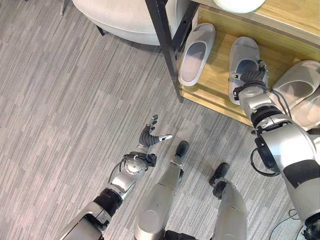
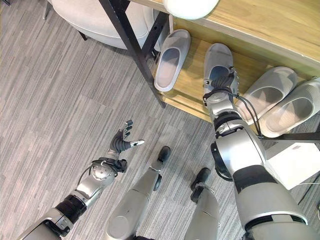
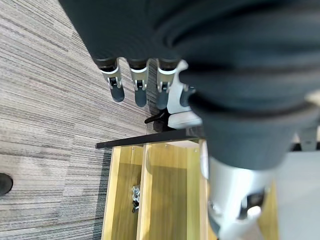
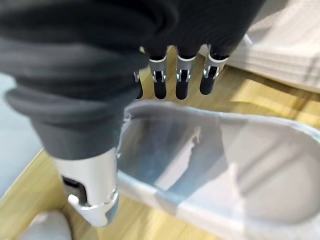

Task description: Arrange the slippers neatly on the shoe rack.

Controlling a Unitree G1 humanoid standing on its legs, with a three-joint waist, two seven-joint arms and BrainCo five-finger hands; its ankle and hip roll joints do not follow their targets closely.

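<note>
The right hand [image 2: 222, 82] reaches over the lower shelf [image 2: 192, 87] of the shoe rack, its dark cover above the near half of a grey slipper [image 2: 216, 67]. In the right wrist view the fingers [image 4: 182, 82] hang straight and side by side just past the slipper's edge, with the thumb [image 4: 95, 200] down on the other side of it; they are relaxed, not curled round anything. Whether they touch the slipper I cannot tell.

That slipper lies flat on the wooden shelf, toe pointing far, pale grey with a smooth hollow footbed and a broad band over the front. To its left a second slipper [image 2: 171, 60] of the same kind lies tilted, its near end overhanging the shelf edge beside the black post [image 2: 131, 42]. To the right a pair of slippers [image 2: 280, 102] sits close together, angled toward the far right.

The left hand [image 1: 151, 134] hangs over the grey striped floor [image 1: 60, 110], well left of the rack and apart from every slipper, fingers spread and holding nothing.

A pale round seat [image 1: 120, 17] stands on the floor at far left of the rack.
</note>
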